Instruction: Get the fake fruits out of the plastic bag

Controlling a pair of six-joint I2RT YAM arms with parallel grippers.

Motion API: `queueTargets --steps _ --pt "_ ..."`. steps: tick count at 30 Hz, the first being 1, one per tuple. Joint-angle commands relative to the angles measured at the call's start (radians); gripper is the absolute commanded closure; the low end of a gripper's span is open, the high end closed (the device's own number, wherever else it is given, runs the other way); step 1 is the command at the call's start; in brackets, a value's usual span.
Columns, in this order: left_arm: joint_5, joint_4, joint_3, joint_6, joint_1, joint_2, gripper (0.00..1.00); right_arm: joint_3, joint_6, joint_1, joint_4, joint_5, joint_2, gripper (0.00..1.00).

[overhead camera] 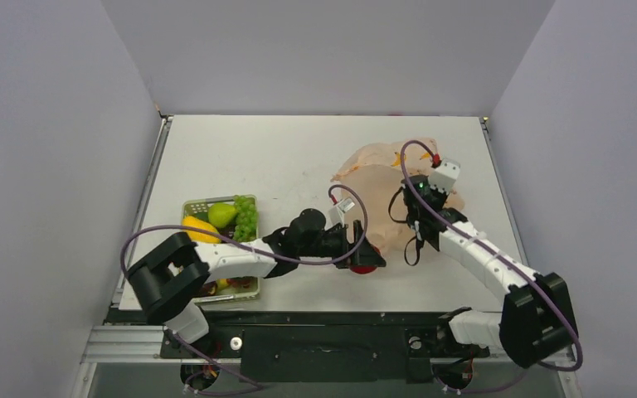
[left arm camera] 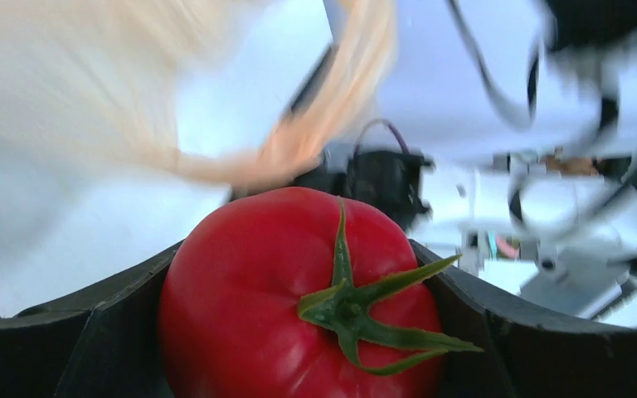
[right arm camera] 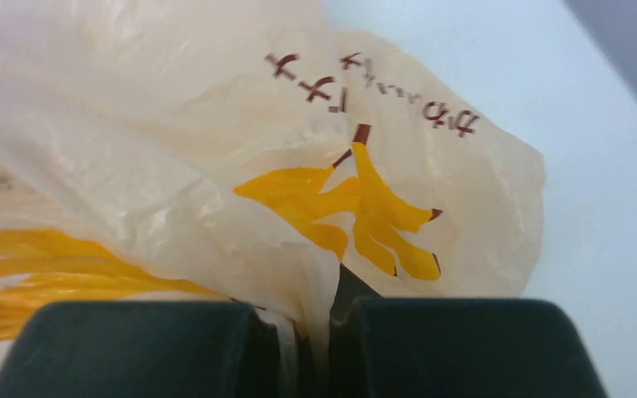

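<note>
My left gripper (overhead camera: pixel 363 257) is shut on a glossy red tomato (left arm camera: pixel 299 298) with a green stalk, just in front of the mouth of the peach plastic bag (overhead camera: pixel 381 186); the tomato also shows in the top view (overhead camera: pixel 365 268). My right gripper (overhead camera: pixel 419 207) is shut on a fold of the bag (right arm camera: pixel 332 207), which is printed with yellow bananas. The bag lies crumpled at the right middle of the table. A yellow fruit (overhead camera: pixel 201 230), a green pear (overhead camera: pixel 221 215) and green grapes (overhead camera: pixel 246 217) lie in the light green basket (overhead camera: pixel 192 205).
The basket stands at the table's left front, partly under my left arm. The left arm reaches across the front of the table. Grey walls close in the table on three sides.
</note>
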Motion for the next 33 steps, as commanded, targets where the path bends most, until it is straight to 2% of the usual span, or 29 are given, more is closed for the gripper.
queueTargets --steps 1,2,3,4,5,8,12,16,19,21,22,23,25,27,29,30,31,32,33 --pt "-0.044 -0.348 -0.009 0.151 -0.053 -0.311 0.73 0.214 -0.200 -0.077 0.053 0.056 0.183 1.00" --pt "-0.099 -0.552 -0.001 0.192 -0.067 -0.407 0.72 0.237 -0.215 -0.081 0.041 0.062 0.232 1.00" --pt "-0.204 -0.646 0.005 0.258 -0.072 -0.451 0.72 0.277 -0.240 -0.085 0.019 0.077 0.254 1.00" --pt "-0.323 -0.825 0.016 0.283 -0.077 -0.533 0.72 0.291 -0.256 -0.085 0.013 0.081 0.289 1.00" --pt "-0.395 -0.908 0.021 0.314 -0.080 -0.571 0.73 0.321 -0.282 -0.086 -0.003 0.082 0.306 1.00" --pt "-0.752 -1.312 0.041 0.305 -0.112 -0.727 0.75 0.373 -0.302 -0.082 -0.077 0.114 0.371 1.00" --pt "-1.057 -1.702 0.055 0.110 -0.124 -0.842 0.75 0.401 -0.309 -0.065 -0.133 0.145 0.364 1.00" --pt "-1.233 -1.889 0.059 -0.089 -0.116 -0.888 0.71 0.393 -0.300 -0.034 -0.155 0.136 0.315 1.00" --pt "-1.322 -1.901 0.053 -0.101 -0.085 -0.879 0.60 0.376 -0.296 -0.008 -0.153 0.129 0.277 1.00" --pt "-1.343 -1.822 0.041 -0.002 -0.012 -0.856 0.55 0.362 -0.293 0.007 -0.149 0.123 0.264 1.00" --pt "-1.324 -1.733 0.033 0.098 0.022 -0.842 0.53 0.352 -0.292 0.019 -0.145 0.126 0.260 1.00" --pt "-1.283 -1.643 0.017 0.144 0.104 -0.831 0.52 0.348 -0.291 0.025 -0.143 0.127 0.255 1.00" --pt "-1.235 -1.524 -0.001 0.264 0.199 -0.823 0.53 0.332 -0.289 0.039 -0.142 0.135 0.253 0.99" --pt "-1.230 -1.445 -0.017 0.335 0.250 -0.813 0.53 0.319 -0.284 0.045 -0.146 0.144 0.252 0.92" --pt "-1.223 -1.397 -0.032 0.373 0.299 -0.790 0.46 0.305 -0.281 0.046 -0.148 0.144 0.241 0.78" --pt "-1.215 -1.382 -0.044 0.387 0.326 -0.775 0.35 0.299 -0.283 0.046 -0.148 0.134 0.235 0.66" --pt "-1.192 -1.348 -0.049 0.394 0.336 -0.770 0.26 0.293 -0.286 0.047 -0.147 0.118 0.220 0.60" --pt "-1.184 -1.332 -0.062 0.406 0.350 -0.765 0.21 0.291 -0.289 0.046 -0.148 0.110 0.211 0.49" --pt "-1.172 -1.303 -0.068 0.415 0.356 -0.764 0.10 0.292 -0.292 0.045 -0.156 0.089 0.188 0.44"
